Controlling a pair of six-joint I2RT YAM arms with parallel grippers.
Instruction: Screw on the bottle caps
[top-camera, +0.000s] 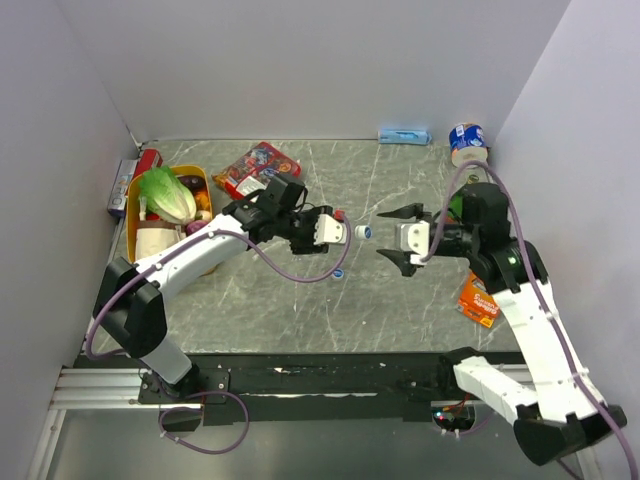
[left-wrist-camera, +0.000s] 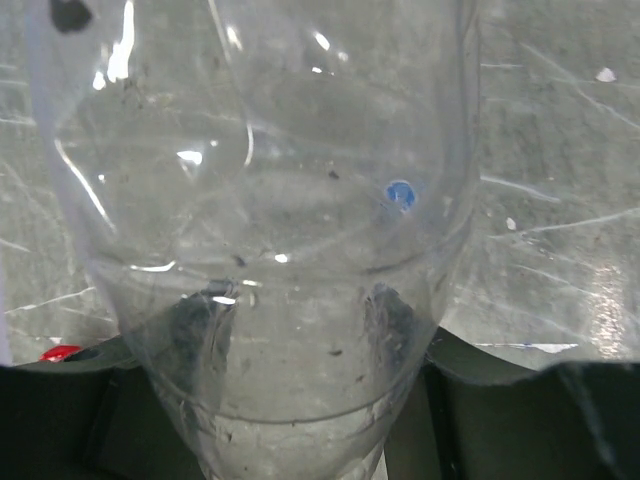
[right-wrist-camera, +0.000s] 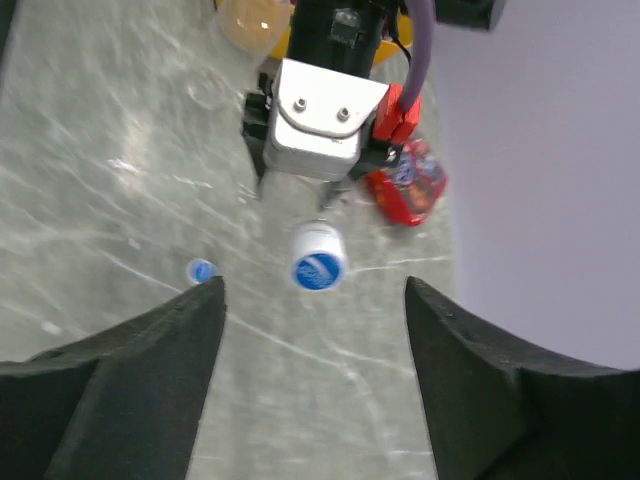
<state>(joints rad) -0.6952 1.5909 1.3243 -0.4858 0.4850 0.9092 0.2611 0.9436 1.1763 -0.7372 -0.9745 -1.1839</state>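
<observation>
My left gripper (top-camera: 335, 231) is shut on a clear plastic bottle (top-camera: 347, 232), held tilted above the table with its neck pointing up and to the right. A blue cap (top-camera: 363, 232) sits on that neck. In the left wrist view the bottle (left-wrist-camera: 270, 200) fills the frame, with the left gripper (left-wrist-camera: 298, 330) closed round it. My right gripper (top-camera: 398, 240) stands open just right of the cap, apart from it. From the right wrist, the capped neck (right-wrist-camera: 319, 268) faces my open right gripper (right-wrist-camera: 312, 288). A second blue cap (top-camera: 340, 272) (right-wrist-camera: 201, 270) lies loose on the table.
A yellow basket (top-camera: 203, 180) with lettuce stands at the left. A red packet (top-camera: 258, 168) and a red can (top-camera: 148, 160) are nearby. A blue-and-white tin (top-camera: 468, 140) sits at the back right. An orange packet (top-camera: 478, 298) lies by the right arm.
</observation>
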